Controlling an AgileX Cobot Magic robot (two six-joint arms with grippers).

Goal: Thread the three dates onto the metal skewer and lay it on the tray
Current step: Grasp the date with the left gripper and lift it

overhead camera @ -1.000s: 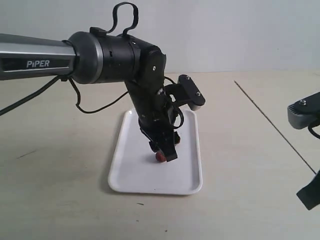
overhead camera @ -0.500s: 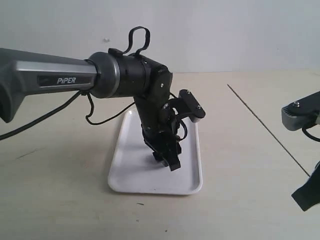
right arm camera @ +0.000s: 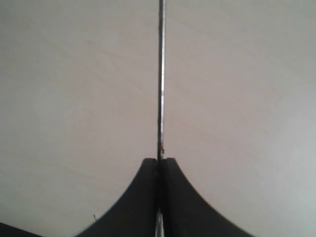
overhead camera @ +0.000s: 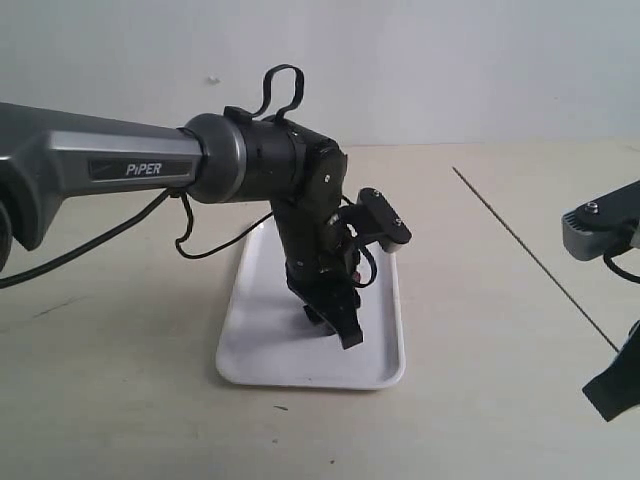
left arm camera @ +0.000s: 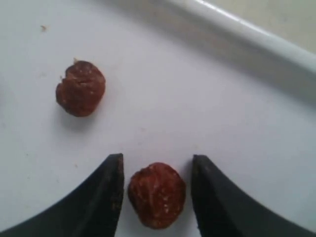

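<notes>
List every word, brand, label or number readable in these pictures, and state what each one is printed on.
"PiPER": white lettering on the grey link of the left arm, seen in the exterior view.
No other text can be read. The tray, the dates and the metal skewer carry no writing, and neither wrist view shows any.
</notes>
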